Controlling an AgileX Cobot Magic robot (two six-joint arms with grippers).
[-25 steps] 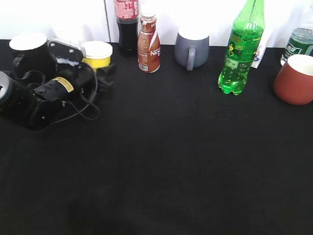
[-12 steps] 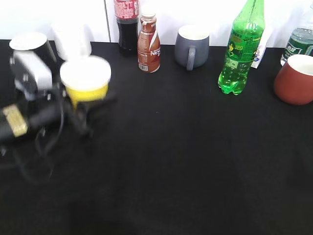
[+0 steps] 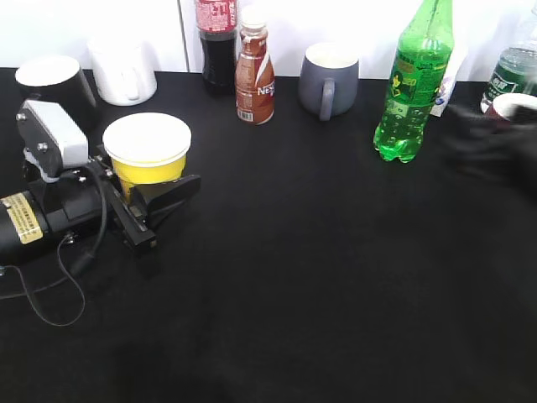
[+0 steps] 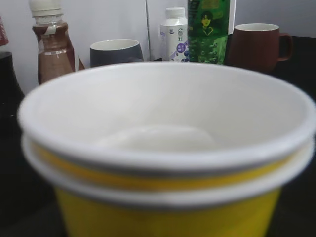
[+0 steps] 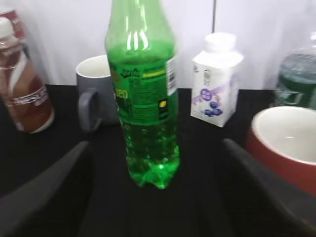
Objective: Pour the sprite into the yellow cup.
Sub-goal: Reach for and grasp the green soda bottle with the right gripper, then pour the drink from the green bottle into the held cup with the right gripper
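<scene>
Cup in my left fingers, bottle not yet taken.

My left gripper (image 3: 155, 201) was closed on the yellow cup (image 3: 147, 155), held upright at the table's left, mouth open and white inside. The sprite (image 3: 414, 84) stood upright at the back right, near the red mug (image 5: 291, 143). My right gripper (image 5: 155, 197) was spread wide and empty, the bottle ahead of its fingers, not yet between them. Next, I judged, it had to advance and close around the bottle's body squarely, without tipping it.

I saw a bright green translucent plastic bottle (image 3: 414, 84) with a green-yellow label, a white-rimmed yellow paper cup (image 3: 147, 156), and a black surface (image 3: 319, 277).
</scene>
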